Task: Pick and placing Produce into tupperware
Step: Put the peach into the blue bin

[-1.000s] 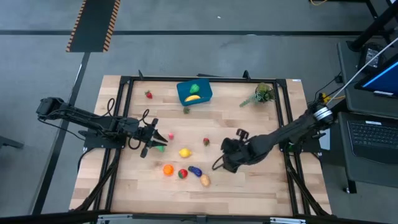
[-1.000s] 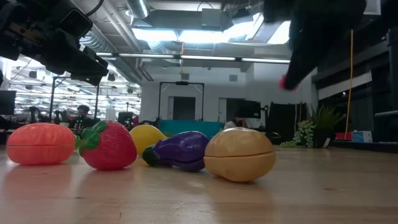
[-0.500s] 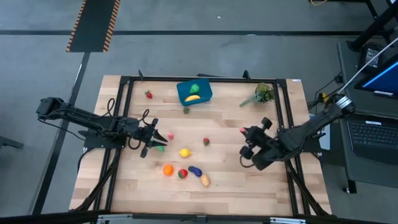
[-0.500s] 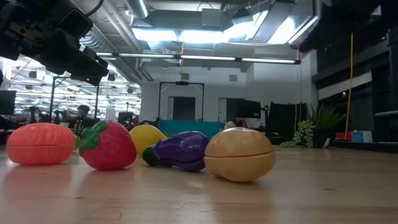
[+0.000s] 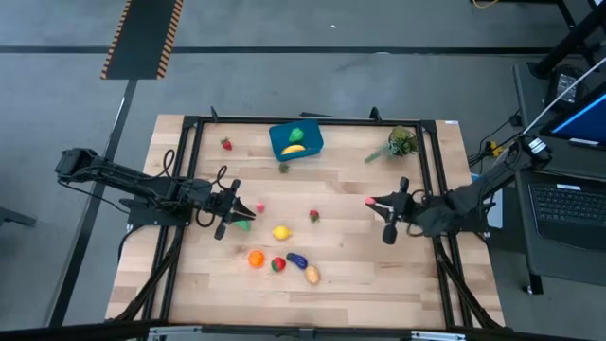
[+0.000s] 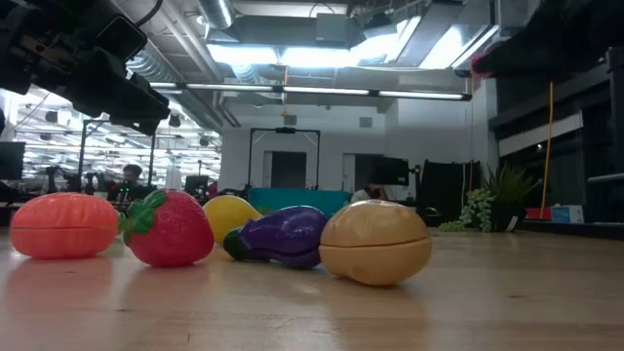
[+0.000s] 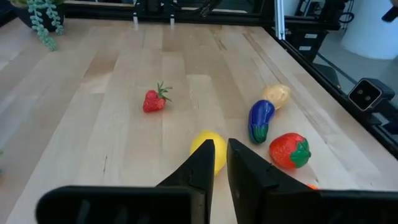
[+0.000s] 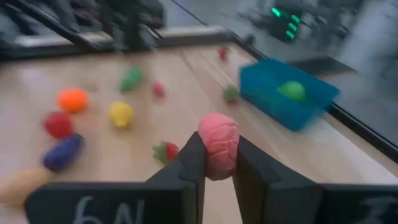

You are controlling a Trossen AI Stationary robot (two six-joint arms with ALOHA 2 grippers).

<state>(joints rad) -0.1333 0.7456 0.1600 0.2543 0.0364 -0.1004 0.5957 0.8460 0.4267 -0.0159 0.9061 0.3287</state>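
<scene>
The blue tupperware (image 5: 296, 140) stands at the table's far middle with a green piece (image 8: 292, 90) and a yellow piece (image 5: 294, 149) in it. Loose produce lies mid-table: lemon (image 5: 281, 232), orange (image 5: 255, 257), strawberry (image 5: 277, 264), eggplant (image 5: 297, 260), potato (image 5: 311, 275), a small strawberry (image 5: 313, 216). My right gripper (image 5: 371, 201), right of centre, is shut on a pink produce piece (image 8: 218, 146). My left gripper (image 5: 250, 210) waits shut at the left, beside a green piece (image 5: 244, 225) and a pink piece (image 5: 259, 206). My right gripper pinches the pink piece by its two sides (image 8: 208, 163) between the two fingers. The fingers run about level and point toward the table's left. The piece sticks out past the fingertips and is lifted clear of the table.
A leafy plant sprig (image 5: 400, 144) lies at the far right. One strawberry (image 5: 226, 144) sits at the far left, and a small piece (image 5: 283, 168) lies just in front of the tupperware. A black frame (image 5: 437, 170) borders the tabletop. Bare wood lies between my right gripper and the tupperware.
My right gripper has drawn back toward the table's right edge with the pink piece. It has tipped up from pointing steeply down to about level, and it has stayed shut on the piece, which stays clear of the table.
</scene>
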